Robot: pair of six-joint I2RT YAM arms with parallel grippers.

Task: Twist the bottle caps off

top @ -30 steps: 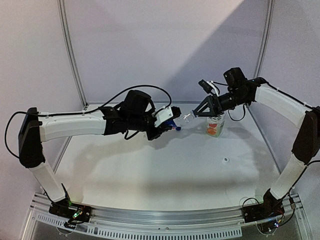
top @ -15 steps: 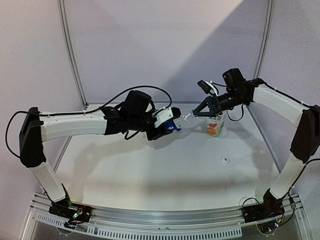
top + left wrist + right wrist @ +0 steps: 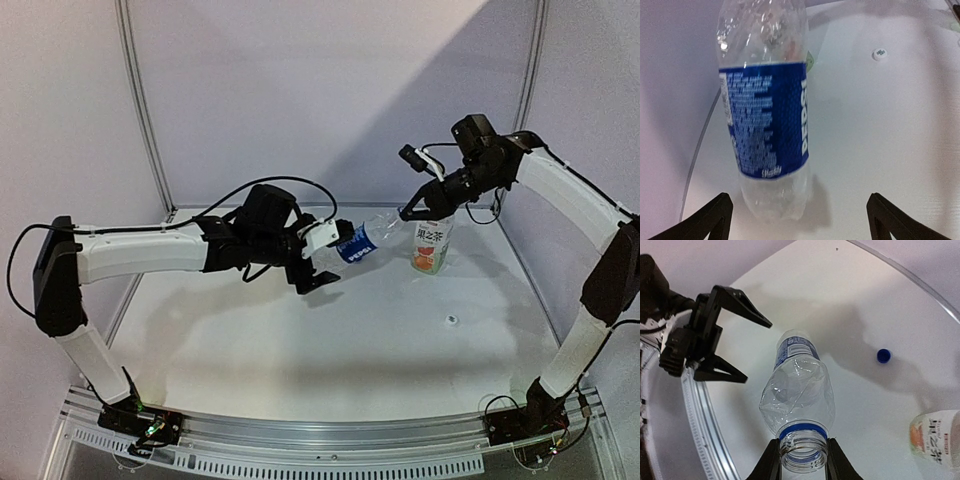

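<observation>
Pepsi bottle [image 3: 797, 390] was clear, kinda crumpled, mouth bare, hanging tilted by its neck in the right gripper [image 3: 802, 462], jaws clamped on it. Just off the bottle's base the left gripper [image 3: 758, 352] gaped wide, empty. The blue cap [image 3: 883, 356] lay below the bottle on the white table [image 3: 300, 345], with pale walls [image 3: 300, 90] behind.

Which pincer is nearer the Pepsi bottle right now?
Right. The right pincer is shut on the open neck of the Pepsi bottle. The left pincer is open, its fingers apart on either side of the base.
</observation>
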